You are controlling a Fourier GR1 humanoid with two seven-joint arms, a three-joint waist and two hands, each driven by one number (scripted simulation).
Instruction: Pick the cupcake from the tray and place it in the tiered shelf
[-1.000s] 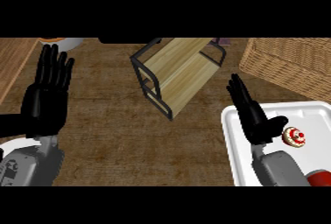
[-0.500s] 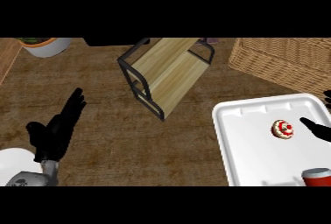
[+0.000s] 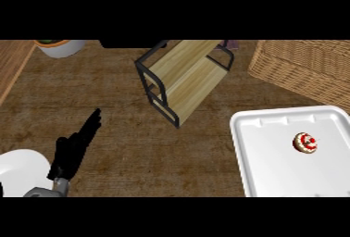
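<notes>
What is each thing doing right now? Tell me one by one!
cupcake: sitting on the tray, nobody touching it.
tray: flat on the counter, at the right.
tiered shelf: standing on the counter, nothing seen on its boards.
left hand: open, fingers straight, holding nothing.
right hand: not in the picture.
wicker basket: on the counter beside the shelf.
pot: at the top left, partly cut off.

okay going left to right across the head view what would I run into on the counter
left hand → tiered shelf → tray → cupcake, sitting on the tray.
</notes>
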